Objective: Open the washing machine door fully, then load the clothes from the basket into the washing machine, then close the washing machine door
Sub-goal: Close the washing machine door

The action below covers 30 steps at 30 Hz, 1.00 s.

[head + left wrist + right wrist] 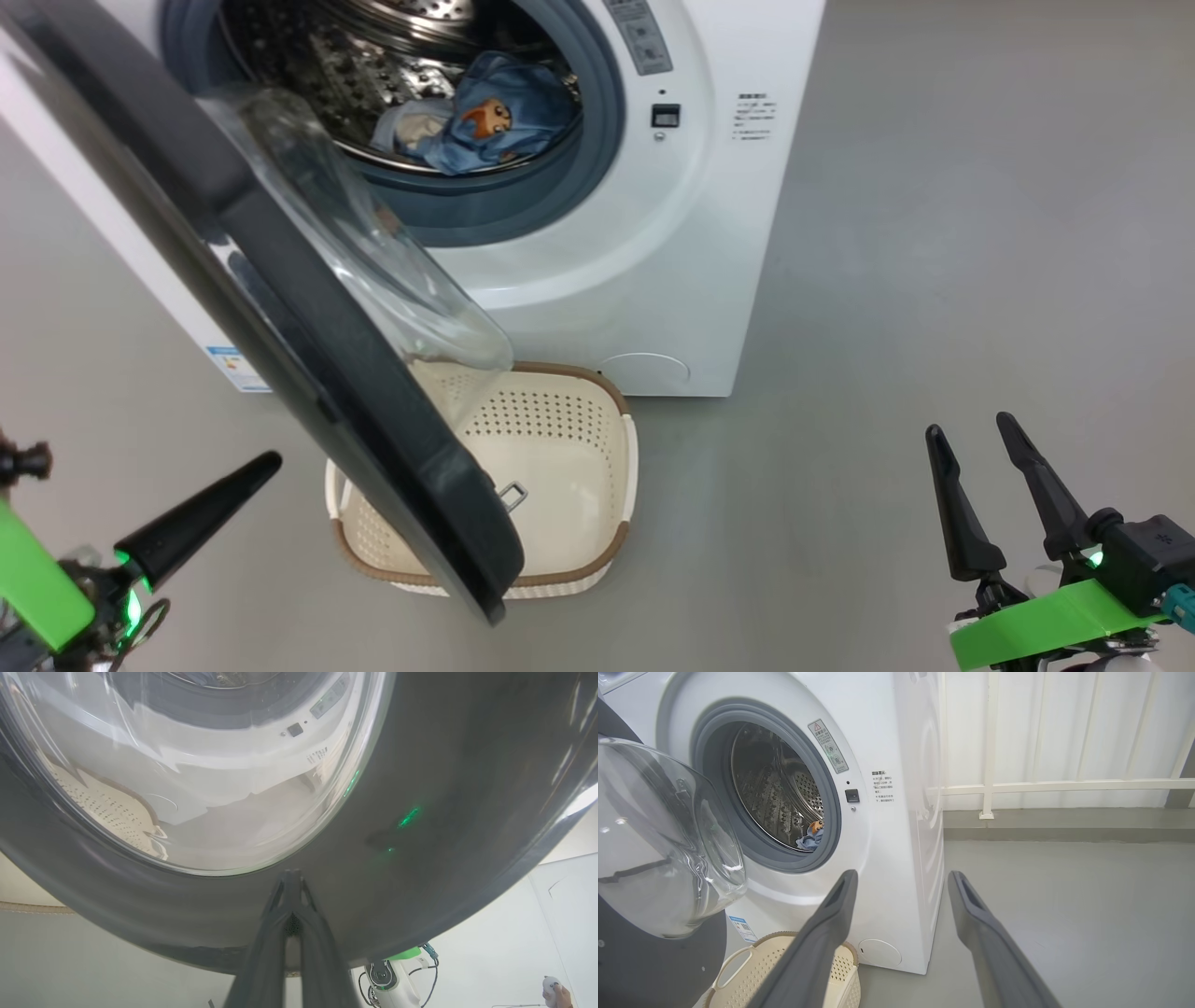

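The washing machine (653,280) stands with its drum open. The clothes (485,117), light blue with an orange figure, lie inside the drum (812,835). The black washing machine door (308,308) hangs part-open, slanting over the basket (569,448), which looks empty. My left gripper (266,462) is shut with nothing in it. Its tips (292,873) rest at, or just off, the door's outer black ring (444,788), below the glass window (187,788). My right gripper (971,427) is open and empty over the floor, right of the machine, pointing at its front corner (902,875).
Grey floor (934,233) spreads to the right of the machine. A white railing (990,784) runs behind it. The door's glass bowl (658,849) bulges toward the drum. The basket (747,970) sits against the machine's base. A person's hand (556,994) shows at the corner.
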Available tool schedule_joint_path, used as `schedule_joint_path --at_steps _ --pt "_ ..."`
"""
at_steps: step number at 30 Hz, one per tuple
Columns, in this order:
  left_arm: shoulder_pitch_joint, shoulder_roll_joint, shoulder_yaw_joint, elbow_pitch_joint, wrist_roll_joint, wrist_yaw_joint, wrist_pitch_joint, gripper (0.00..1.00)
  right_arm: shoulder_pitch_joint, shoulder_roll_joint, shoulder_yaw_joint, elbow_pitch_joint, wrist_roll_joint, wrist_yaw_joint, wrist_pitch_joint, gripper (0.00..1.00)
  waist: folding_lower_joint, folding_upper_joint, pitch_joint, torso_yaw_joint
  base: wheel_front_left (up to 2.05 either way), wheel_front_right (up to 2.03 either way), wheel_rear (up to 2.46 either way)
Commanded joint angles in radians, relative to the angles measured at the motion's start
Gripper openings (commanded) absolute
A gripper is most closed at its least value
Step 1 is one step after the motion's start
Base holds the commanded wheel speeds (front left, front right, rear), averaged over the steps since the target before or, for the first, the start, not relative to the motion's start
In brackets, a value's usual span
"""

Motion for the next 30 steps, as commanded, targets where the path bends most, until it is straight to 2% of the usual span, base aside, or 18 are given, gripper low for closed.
schedule_joint_path --at_steps 1,3,5,7,9,10,11,12,19,30 --pt "-0.005 0.033 0.053 -0.012 0.014 -0.01 -0.011 0.0 -0.013 -0.016 0.023 -0.021 -0.009 0.004 -0.005 1.0 0.0 0.0 -0.006 0.016 0.0 0.0 0.0" --pt "0.0 0.031 0.059 -0.009 0.017 -0.011 -0.02 0.0 -0.013 -0.017 0.024 -0.021 -0.009 0.004 -0.005 1.0 0.0 0.0 -0.006 0.021 0.0 0.0 0.0" --pt "0.01 0.026 0.065 -0.001 0.023 -0.013 -0.034 0.08 -0.013 -0.019 0.026 -0.02 -0.008 0.004 -0.005 1.0 0.0 0.0 -0.007 0.031 0.0 0.0 0.0" --pt "0.019 0.021 0.074 0.008 0.034 -0.014 -0.054 0.32 -0.013 -0.02 0.028 -0.02 -0.008 0.004 -0.005 1.0 0.0 0.0 -0.01 0.041 0.0 0.0 0.0" --pt "0.031 0.019 0.079 0.018 0.046 -0.014 -0.07 0.4 -0.013 -0.022 0.03 -0.019 -0.008 0.004 -0.005 1.0 0.0 0.0 -0.013 0.05 0.0 0.0 0.0" --pt "0.036 0.019 0.083 0.024 0.057 -0.015 -0.083 0.55 -0.013 -0.022 0.03 -0.018 -0.008 0.004 -0.005 1.0 0.0 0.0 -0.014 0.055 0.0 0.0 0.0" --pt "0.039 0.019 0.084 0.027 0.068 -0.015 -0.095 0.95 -0.013 -0.023 0.03 -0.018 -0.007 0.004 -0.005 1.0 0.0 0.0 -0.015 0.06 0.0 0.0 0.0" --pt "0.043 0.017 0.084 0.028 0.076 -0.015 -0.106 1.0 -0.013 -0.023 0.031 -0.018 -0.007 0.004 -0.005 1.0 0.0 0.0 -0.015 0.064 0.0 0.0 0.0" --pt "0.073 0.01 0.075 0.044 0.153 -0.015 -0.242 1.0 -0.016 -0.022 0.039 -0.015 -0.007 0.004 -0.005 1.0 0.0 0.0 -0.016 0.093 0.0 0.0 0.0" --pt "0.127 0.02 0.002 0.119 0.241 -0.015 -0.545 1.0 -0.023 -0.021 0.043 -0.014 -0.008 0.004 -0.005 1.0 0.0 0.0 -0.015 0.109 0.0 0.0 0.0"
